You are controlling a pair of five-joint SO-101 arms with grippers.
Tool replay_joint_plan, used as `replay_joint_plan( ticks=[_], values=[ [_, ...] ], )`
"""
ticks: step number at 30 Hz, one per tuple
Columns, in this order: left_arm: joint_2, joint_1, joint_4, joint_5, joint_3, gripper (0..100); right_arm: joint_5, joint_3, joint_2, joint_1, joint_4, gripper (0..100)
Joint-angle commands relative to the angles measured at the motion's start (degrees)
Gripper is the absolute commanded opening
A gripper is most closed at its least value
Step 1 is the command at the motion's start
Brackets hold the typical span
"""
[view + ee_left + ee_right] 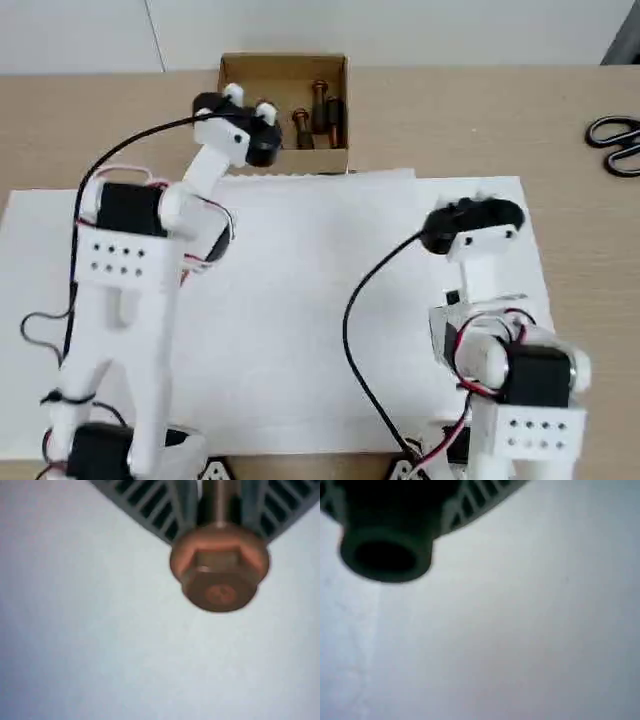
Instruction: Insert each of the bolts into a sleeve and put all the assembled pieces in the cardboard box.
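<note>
Two tools loaded: left tool (218,507) pinches a bolt (219,575) over the white sheet, well in front of the cardboard box (283,68); right tool (395,515) clamps a dark sleeve (385,555), well right of the box. Several bolts (318,115) lie inside it.

I was working at what looked like a small robot lab. I saw a plain wooden table (500,110) with a white sheet (300,300) on it and scissors (615,143) at one side. Two white robot arms (120,300) with loose wires (346,320) stood on it.
</note>
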Motion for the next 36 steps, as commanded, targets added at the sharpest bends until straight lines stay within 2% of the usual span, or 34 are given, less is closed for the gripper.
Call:
replay_joint_plan(
  ticks=[1, 5, 13, 20, 26, 31, 36],
  values=[
    [-9.67, 0.35, -5.27, 10.55, 7.87, 0, -8.26, 4.13, -6.20, -0.40, -7.16, 0.3],
    [-20.75, 0.35, -12.66, 19.43, 20.09, 0, -8.79, 13.45, -13.85, -4.53, -15.60, 0.2],
    [-43.25, 0.09, -29.71, 33.67, 42.68, 0, -8.88, 30.42, -25.27, -18.33, -31.16, 0.2],
    [-55.91, 0.26, -33.23, 44.84, 51.03, 0, -8.53, 38.33, -30.90, -28.18, -34.68, 0.2],
    [-61.71, 0.44, -33.85, 49.32, 53.58, 0, -8.53, 43.52, -36.79, -37.05, -34.68, 0.2],
    [-66.81, 0.62, -40.26, 53.71, 59.12, 0, -8.53, 46.59, -40.13, -43.74, -36.88, 0.2],
    [-73.85, 8.26, -44.22, 53.89, 65.01, 0, -8.35, 48.00, -39.87, -47.25, -41.63, 0.2]
  ],
)
